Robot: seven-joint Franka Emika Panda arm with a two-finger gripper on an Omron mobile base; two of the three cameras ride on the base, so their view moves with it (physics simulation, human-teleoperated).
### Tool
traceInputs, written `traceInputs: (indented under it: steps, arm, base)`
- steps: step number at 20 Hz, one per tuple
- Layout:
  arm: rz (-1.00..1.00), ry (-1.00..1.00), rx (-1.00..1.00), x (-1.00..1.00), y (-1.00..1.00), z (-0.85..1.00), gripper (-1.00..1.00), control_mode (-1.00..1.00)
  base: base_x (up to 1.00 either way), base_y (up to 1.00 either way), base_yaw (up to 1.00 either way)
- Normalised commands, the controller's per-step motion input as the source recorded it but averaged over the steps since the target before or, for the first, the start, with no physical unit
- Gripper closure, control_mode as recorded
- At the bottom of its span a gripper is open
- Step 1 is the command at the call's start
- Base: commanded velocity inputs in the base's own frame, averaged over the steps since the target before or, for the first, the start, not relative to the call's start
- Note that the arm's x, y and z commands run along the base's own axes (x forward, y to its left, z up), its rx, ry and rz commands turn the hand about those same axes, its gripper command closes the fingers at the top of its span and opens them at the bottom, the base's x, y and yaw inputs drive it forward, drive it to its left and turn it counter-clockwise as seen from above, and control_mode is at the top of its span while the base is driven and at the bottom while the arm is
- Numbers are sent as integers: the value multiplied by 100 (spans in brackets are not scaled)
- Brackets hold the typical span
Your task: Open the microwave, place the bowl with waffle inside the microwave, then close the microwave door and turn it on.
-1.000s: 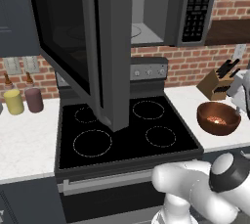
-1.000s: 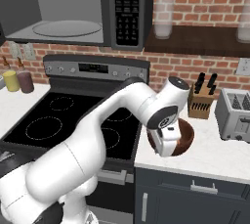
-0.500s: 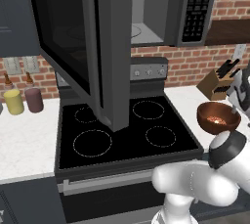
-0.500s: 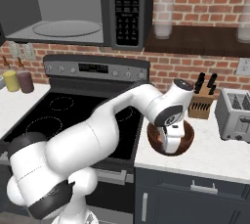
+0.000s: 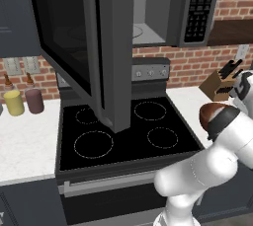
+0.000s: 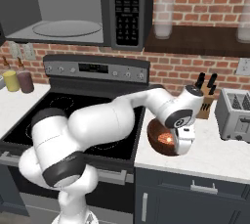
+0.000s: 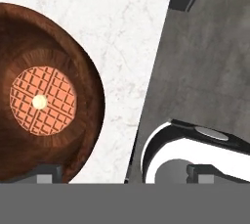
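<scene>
The microwave [image 5: 163, 13] [image 6: 63, 12] hangs above the stove. The microwave door [image 5: 84, 47] is swung wide open over the burners, and the cavity with its glass plate shows. The reddish-brown bowl [image 6: 157, 137] [image 7: 73, 61] holding a round waffle [image 7: 43, 101] sits on the white counter right of the stove. In the left base view my arm partly covers the bowl [image 5: 211, 112]. My gripper [image 6: 183, 150] [image 7: 126, 175] points down, open, straddling the bowl's right rim. One fingertip [image 7: 46, 173] is over the bowl's inside; the other is past the counter's edge.
A black four-ring stove [image 5: 123, 136] lies below the open door. A knife block [image 6: 205, 105] and a toaster [image 6: 234, 115] stand behind the bowl to the right. Yellow and maroon canisters [image 5: 24, 101] stand at the far left. A shelf with glass jars [image 6: 195, 37] is above.
My hand has shifted a little to the right, from over the bowl's middle to its right rim. My elbow has risen and now covers part of the bowl in the left base view.
</scene>
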Motion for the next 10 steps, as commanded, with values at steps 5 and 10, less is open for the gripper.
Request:
traceInputs:
  steps: [5,10]
  arm:
    - [0,0,0,24,-2,-16,-100,-100]
    - [0,0,0,19,0,-32,-100,-100]
  base:
    - [0,0,0]
    - [0,0,0]
